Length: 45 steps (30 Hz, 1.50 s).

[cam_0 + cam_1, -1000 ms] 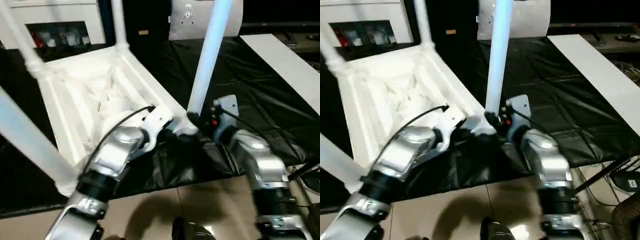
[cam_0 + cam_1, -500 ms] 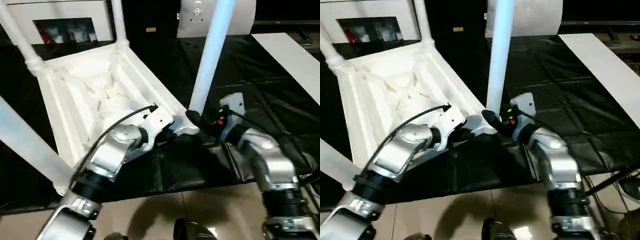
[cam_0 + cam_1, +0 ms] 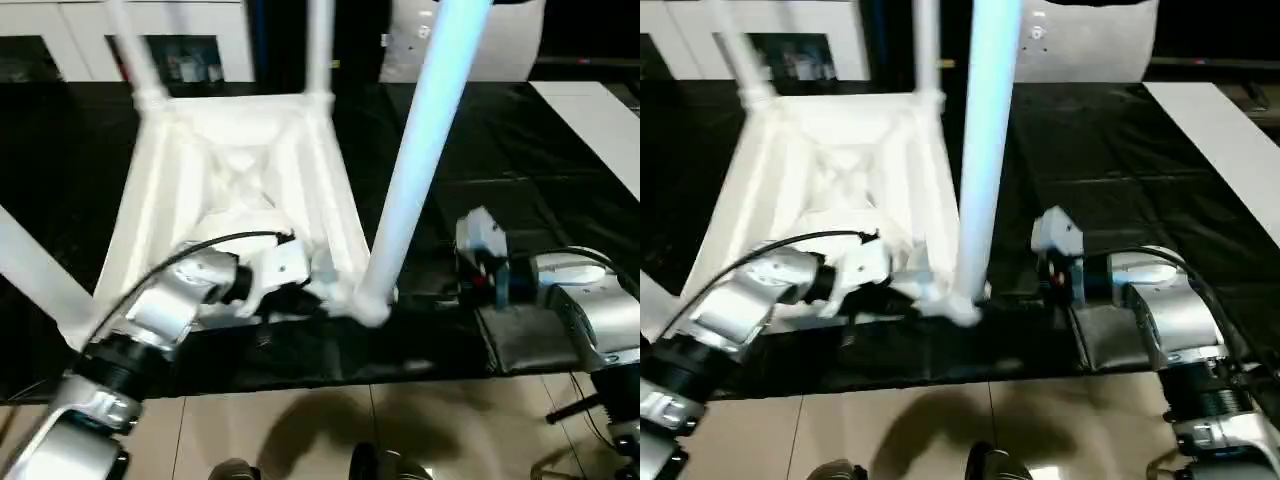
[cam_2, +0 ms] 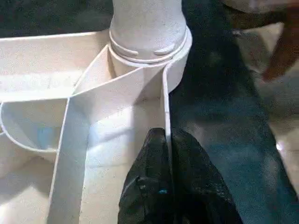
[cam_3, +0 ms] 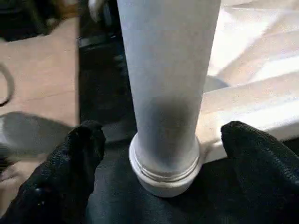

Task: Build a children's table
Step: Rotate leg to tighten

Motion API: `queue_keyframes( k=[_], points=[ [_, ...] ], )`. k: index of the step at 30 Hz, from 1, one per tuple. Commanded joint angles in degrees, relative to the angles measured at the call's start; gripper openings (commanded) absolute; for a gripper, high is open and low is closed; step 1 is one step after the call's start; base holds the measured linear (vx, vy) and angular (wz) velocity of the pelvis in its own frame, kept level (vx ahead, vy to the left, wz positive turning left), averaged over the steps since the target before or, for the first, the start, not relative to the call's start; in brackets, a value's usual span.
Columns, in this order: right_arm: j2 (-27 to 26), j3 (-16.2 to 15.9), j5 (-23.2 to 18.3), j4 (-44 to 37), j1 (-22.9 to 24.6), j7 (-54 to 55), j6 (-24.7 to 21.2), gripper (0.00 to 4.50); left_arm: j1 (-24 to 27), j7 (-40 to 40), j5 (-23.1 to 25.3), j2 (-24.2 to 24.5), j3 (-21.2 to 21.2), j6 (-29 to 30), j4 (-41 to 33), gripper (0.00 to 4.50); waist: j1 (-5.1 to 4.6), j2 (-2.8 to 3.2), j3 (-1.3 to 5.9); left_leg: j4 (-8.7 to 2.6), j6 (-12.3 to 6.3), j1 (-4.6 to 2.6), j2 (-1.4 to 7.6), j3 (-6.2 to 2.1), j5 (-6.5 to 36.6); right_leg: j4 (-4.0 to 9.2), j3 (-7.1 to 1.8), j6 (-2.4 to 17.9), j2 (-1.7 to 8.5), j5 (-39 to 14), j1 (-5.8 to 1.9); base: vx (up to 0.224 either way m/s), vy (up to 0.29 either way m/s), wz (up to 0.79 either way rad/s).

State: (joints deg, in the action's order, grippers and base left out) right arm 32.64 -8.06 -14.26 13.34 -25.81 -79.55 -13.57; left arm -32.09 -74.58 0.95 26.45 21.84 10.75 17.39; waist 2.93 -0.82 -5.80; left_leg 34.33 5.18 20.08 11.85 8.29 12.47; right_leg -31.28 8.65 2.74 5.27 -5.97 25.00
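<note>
A small all-white plastic children's table (image 3: 240, 190) is lying upside down on the black-sheeted tabletop (image 3: 560, 180), its ribbed underside facing up and its near edge sitting at the tabletop's near edge. White tapered tube legs are standing in its corner sockets: one at the near left (image 3: 35, 275), two at the far corners (image 3: 135, 55) (image 3: 320, 45), and a long one at the near right (image 3: 415, 160) that is rising steeply out of its round socket.

The robot's silver left arm is reaching in from the near left, and the left gripper (image 4: 167, 140) is pinching the thin upright rim of the white table just beside the near-right socket. In the left wrist view its two black jaws are clenched on that rim, one on each side of the wall, with the ringed base of the leg seated in the socket just beyond.

To the right, the right gripper (image 5: 161, 140) is standing clear of the near-right leg. In the right wrist view its black jaws are spread wide facing the tube, released and not touching it, and the leg's collar is resting in the corner socket beyond them. The silver right forearm (image 3: 585, 300) is lying over the tabletop's near edge, with pale floor tiles (image 3: 300, 430) below. A flat white panel (image 3: 600, 110) is lying on the tabletop at the far right.
</note>
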Motion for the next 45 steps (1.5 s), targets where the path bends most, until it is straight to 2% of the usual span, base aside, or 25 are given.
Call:
queue_keyframes(
  k=[1,2,3,5,12,15,16,20,21,26,29,30,31,32,33,34,35,37,38,40,41,42,43,44,45],
  points=[
    [0.85,-1.5,-0.94,1.43,-1.66,-3.45,-0.18,4.34,-1.04,-4.87,-0.02,-0.06,3.83,-2.49,-0.42,0.0,-0.23,-0.66,4.72,-3.69,-8.51,0.3,1.17,0.8,2.96,2.57,-3.28,8.52,3.01,-21.67,-4.71,0.0,0.0,0.0],
    [0.47,-1.77,-0.81,2.45,-2.28,-4.06,-0.09,4.34,-1.25,-5.83,-0.05,0.13,4.05,-3.2,-0.17,0.0,-0.15,-0.61,4.64,-3.72,-8.41,0.31,1.26,0.85,2.94,2.65,-3.32,8.59,3.01,-21.81,-4.66,0.0,0.0,0.0],
    [0.47,-1.77,-0.81,2.45,-2.28,-4.06,-0.09,4.34,-1.25,-5.83,-0.05,0.13,4.05,-3.2,-0.17,0.0,-0.08,-0.82,4.67,-3.68,-8.34,0.26,1.25,0.88,2.93,2.63,-3.34,8.61,3.04,-21.85,-4.63,0.0,0.0,0.0],
    [-0.44,-2.36,-1.01,4.55,-3.8,-5.26,0.03,4.07,-1.86,-7.58,-0.24,0.36,4.44,-4.62,0.54,0.0,0.29,-0.86,4.67,-3.72,-7.79,0.23,1.24,0.89,2.82,2.49,-3.41,8.79,3.08,-21.97,-4.64,0.0,0.0,0.0],
    [-1.62,-3.28,-1.71,6.18,-5.07,-7.19,-0.22,3.47,-2.47,-8.81,-0.81,0.18,4.64,-5.22,1.02,0.0,0.34,-0.96,4.63,-3.72,-6.92,0.44,1.11,0.91,3.39,2.68,-3.33,7.76,3.05,-23.51,-4.84,0.0,0.0,0.0],
    [-2.16,-3.71,-2.51,6.35,-5.21,-8.35,-1.11,3.29,-2.57,-9.32,-0.9,0.12,4.65,-5.53,1.42,0.0,0.32,-0.93,4.62,-3.72,-6.91,0.46,1.09,0.91,3.4,2.74,-3.28,7.48,2.94,-23.68,-4.81,0.0,0.0,0.0],
    [-2.29,-3.92,-2.64,6.3,-5.21,-8.68,-1.4,3.17,-2.61,-9.46,-0.94,0.13,4.64,-5.52,1.5,0.0,0.37,-0.66,4.57,-3.74,-6.83,0.5,1.07,0.87,3.32,2.72,-3.28,7.49,2.96,-23.65,-4.84,0.0,0.0,0.0],
    [-2.91,-4.28,-3.38,6.76,-5.32,-9.56,-2.48,2.83,-2.83,-9.85,-1.15,0.14,4.57,-5.4,2.08,0.0,0.4,-0.72,4.62,-3.73,-6.82,0.5,1.13,0.85,3.04,2.62,-3.26,7.75,2.9,-22.81,-4.85,0.0,0.0,0.0],
    [-2.91,-4.28,-3.38,6.76,-5.32,-9.56,-2.48,2.59,-2.83,-9.85,-1.15,0.14,4.57,-5.4,2.08,0.0,0.39,-0.73,4.6,-3.75,-6.83,0.49,1.16,0.84,3.13,2.63,-3.25,7.79,2.9,-22.88,-4.84,0.0,0.0,0.0],
    [-3.19,-3.86,-4.64,5.03,-4.26,-9.42,-4.62,2.18,-2.93,-8.78,-1.38,-0.25,3.79,-3.84,2.54,0.0,0.38,-0.75,4.52,-3.77,-6.53,0.49,1.13,0.86,3.5,2.81,-3.21,7.51,2.91,-23.76,-4.84,0.0,0.0,0.0],
    [-4.06,-2.02,-6.58,2.65,-2.41,-6.71,-7.12,2.14,-3.26,-5.34,-1.21,-1.45,2.48,-1.06,3.3,0.0,0.46,-0.88,4.58,-3.77,-6.32,0.45,1.07,0.94,3.13,2.93,-3.25,7.12,2.89,-23.94,-4.89,0.0,0.0,0.0],
    [-6.48,0.36,-5.85,-0.52,0.48,2.24,-8.71,2.1,-3.76,1.19,-0.74,-3.97,0.41,2.46,4.27,0.0,0.43,-0.91,4.51,-3.78,-6.03,0.48,0.96,0.97,3.59,3.16,-3.22,6.51,2.87,-25.06,-4.82,0.0,0.0,0.0],
    [-6.48,0.36,-5.85,-0.52,0.48,2.24,-8.71,2.08,-3.76,1.19,-0.74,-3.97,0.41,2.46,4.27,0.0,0.49,-0.82,4.47,-3.79,-5.59,0.25,1.01,1.0,3.75,3.23,-3.3,6.33,2.92,-25.41,-4.56,0.0,0.0,0.0],
    [-7.42,0.96,-5.07,-1.62,1.44,5.74,-9.08,2.07,-3.92,3.46,-0.61,-4.89,-0.25,3.63,4.52,0.0,0.36,-0.92,4.29,-3.84,-4.69,0.18,0.74,0.96,5.2,3.71,-2.93,5.34,2.84,-28.31,-4.61,0.0,0.0,0.0],
    [-9.14,1.74,-3.57,-2.69,2.43,11.17,-9.84,2.06,-4.03,6.18,-0.47,-6.13,-1.0,4.97,4.49,0.0,0.13,-0.96,4.24,-3.86,-3.72,0.42,0.45,0.9,5.73,4.15,-2.59,3.51,2.77,-30.93,-4.83,0.0,0.0,0.0],
    [-10.18,2.14,-2.66,-3.23,2.91,14.39,-10.37,2.05,-4.07,7.66,-0.41,-6.84,-1.39,5.7,4.4,0.0,-0.17,-1.06,4.12,-3.75,-3.19,0.35,0.09,0.92,6.93,4.83,-2.16,1.61,2.69,-33.82,-4.67,0.0,0.0,0.0],
    [-10.7,2.38,-2.48,-3.42,3.03,15.54,-10.58,2.03,-4.08,8.07,-0.47,-7.14,-1.52,6.03,4.32,0.0,-0.39,-1.09,4.16,-3.7,-3.05,0.42,-0.1,0.9,7.24,5.12,-1.92,0.71,2.67,-34.82,-4.79,0.0,0.0,0.0],
    [-14.9,4.42,-1.25,-4.71,3.77,24.55,-13.14,2.01,-4.25,11.63,-0.66,-9.52,-2.45,8.01,4.0,0.0,-1.32,-0.97,4.09,-3.61,-2.93,0.88,-0.24,0.67,8.37,5.71,-1.24,-1.25,2.66,-36.41,-4.97,0.0,0.0,0.0],
    [-16.88,5.01,-0.19,-5.13,4.0,28.58,-13.72,1.99,-4.57,13.73,-0.7,-10.87,-3.05,8.79,4.37,0.0,-2.11,-0.73,4.03,-3.22,-2.58,1.02,-0.71,0.65,9.72,6.7,-0.32,-3.91,2.36,-38.51,-4.91,0.0,0.0,0.0],
    [-19.1,5.64,1.19,-5.19,4.09,33.11,-14.0,1.98,-5.01,15.54,-0.73,-12.21,-3.5,8.98,4.98,0.0,-2.74,-0.63,3.98,-3.07,-2.79,0.92,-0.83,0.52,10.92,7.43,0.52,-5.17,2.28,-39.44,-4.9,0.0,0.0,0.0],
    [-22.53,6.89,3.11,-4.56,3.63,40.39,-13.93,1.98,-5.89,18.14,-0.26,-13.95,-3.91,8.49,6.56,0.0,-3.41,0.13,3.86,-3.19,-3.2,0.49,-0.34,0.27,12.55,8.19,1.52,-5.66,2.28,-39.19,-5.05,0.0,0.0,0.0],
    [-25.88,8.26,4.24,-3.77,3.03,46.82,-14.24,1.98,-6.72,20.17,0.33,-15.21,-4.05,7.35,8.16,0.0,-4.27,0.61,3.65,-3.41,-3.06,0.56,0.5,-0.24,15.0,8.9,2.71,-6.33,2.19,-38.61,-5.64,0.0,0.0,0.0],
    [-25.88,8.26,4.24,-3.77,3.03,46.82,-14.24,1.98,-6.72,20.17,0.33,-15.21,-4.05,7.35,8.16,0.0,-4.39,1.31,3.4,-3.74,-3.21,0.12,1.45,-0.66,17.19,9.03,2.99,-5.93,2.37,-37.7,-5.88,0.0,0.0,0.0],
    [-28.18,9.21,4.8,-3.66,2.76,51.33,-14.91,1.98,-7.22,21.56,0.84,-16.03,-4.13,6.7,9.13,0.0,-4.93,1.65,3.37,-6.36,-3.14,1.63,5.4,-2.96,24.1,3.49,1.54,-4.27,3.12,-29.72,-8.39,0.0,0.0,0.0],
    [-29.37,9.58,5.01,-3.35,2.48,53.43,-14.59,2.32,-7.6,22.41,1.27,-16.34,-4.12,5.98,9.92,0.0,-4.07,2.14,2.93,-8.79,-2.29,0.59,7.82,-3.85,31.34,-2.14,-2.34,0.2,3.43,-16.83,-7.47,0.0,0.0,0.0]
  ],
)
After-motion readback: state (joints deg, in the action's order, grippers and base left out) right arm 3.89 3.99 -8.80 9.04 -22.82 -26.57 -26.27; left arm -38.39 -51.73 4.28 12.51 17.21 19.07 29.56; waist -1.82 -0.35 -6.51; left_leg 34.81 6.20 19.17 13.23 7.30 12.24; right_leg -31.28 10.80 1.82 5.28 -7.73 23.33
